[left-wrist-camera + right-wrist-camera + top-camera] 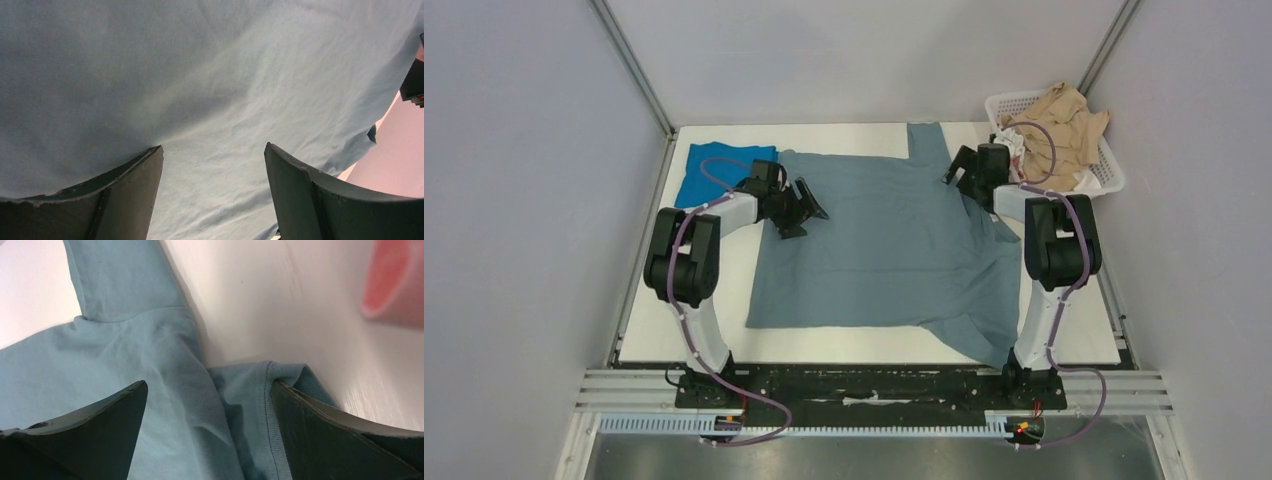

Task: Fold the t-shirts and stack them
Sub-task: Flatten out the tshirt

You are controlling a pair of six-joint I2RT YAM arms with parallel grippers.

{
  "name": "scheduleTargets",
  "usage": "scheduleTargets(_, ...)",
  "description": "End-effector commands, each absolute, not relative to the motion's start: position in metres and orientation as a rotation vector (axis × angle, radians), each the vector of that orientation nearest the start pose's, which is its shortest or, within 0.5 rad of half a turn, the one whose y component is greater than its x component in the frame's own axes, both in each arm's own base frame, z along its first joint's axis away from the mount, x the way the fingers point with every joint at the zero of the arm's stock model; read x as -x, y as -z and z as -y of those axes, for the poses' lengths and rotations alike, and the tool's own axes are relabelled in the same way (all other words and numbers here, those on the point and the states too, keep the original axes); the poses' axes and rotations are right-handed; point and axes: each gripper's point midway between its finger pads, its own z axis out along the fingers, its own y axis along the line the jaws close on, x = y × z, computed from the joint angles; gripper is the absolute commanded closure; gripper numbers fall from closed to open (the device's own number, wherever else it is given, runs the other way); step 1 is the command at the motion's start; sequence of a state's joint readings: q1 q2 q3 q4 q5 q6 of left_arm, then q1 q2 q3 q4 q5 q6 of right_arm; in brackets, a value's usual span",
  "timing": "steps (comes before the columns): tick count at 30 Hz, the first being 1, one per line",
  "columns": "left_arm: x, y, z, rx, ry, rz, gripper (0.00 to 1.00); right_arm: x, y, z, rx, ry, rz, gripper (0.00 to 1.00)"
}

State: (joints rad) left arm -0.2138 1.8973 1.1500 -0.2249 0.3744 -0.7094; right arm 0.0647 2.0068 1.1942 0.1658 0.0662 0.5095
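Left jaws: spread wide, nothing between them. In the left wrist view both fingers [125, 195] stand apart over smooth grey-blue cloth.
Right jaws: also released, fingers [330, 440] wide apart, gripping nothing. They hang over the ribbed collar edge [270, 405], with a sleeve [120, 275] running away toward the far side.

Grey-blue t-shirt [884, 250]: spread mostly flat across the middle of the white counter [824, 345]. Its near right corner is rumpled and doubled beside the right arm [1059, 245].
Left arm [694, 250]: reaches in over the shirt's left edge.
Right arm: reaches to the shirt's far right part, close to the collar.

Cobalt blue t-shirt [709, 170]: far left corner of the counter, beside the grey-blue one. Whether the two touch, cannot tell; the left arm crosses there.

White lattice basket [1112, 178]: far right corner, holding tan cloth [1064, 120].
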Motion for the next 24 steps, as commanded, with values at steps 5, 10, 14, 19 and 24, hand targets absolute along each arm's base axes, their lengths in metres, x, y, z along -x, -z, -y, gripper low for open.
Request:
scheduleTargets(5, -0.415, 0.017, 0.153, 0.626, 0.642, -2.724, 0.18, -0.535, -0.025, 0.01, -0.767, 0.011, -2.095, 0.02)
scheduleTargets(10, -0.404, 0.02, 0.151, 0.656, 0.627, -2.749, 0.18, -0.525, -0.042, 0.025, -0.798, 0.11, -1.995, 0.02)
scheduleTargets(14, -0.377, 0.02, 0.144, 0.685, 0.611, -2.749, 0.18, -0.519, -0.051, 0.023, -0.751, 0.139, -1.977, 0.02)
scheduleTargets(19, -0.351, 0.014, 0.137, 0.709, 0.59, -2.75, 0.18, -0.517, -0.045, 0.021, -0.728, 0.152, -2.009, 0.02)
scheduleTargets(24, -0.334, 0.006, 0.127, 0.736, 0.537, -2.738, 0.17, -0.513, -0.043, 0.021, -0.749, 0.144, -2.007, 0.02)
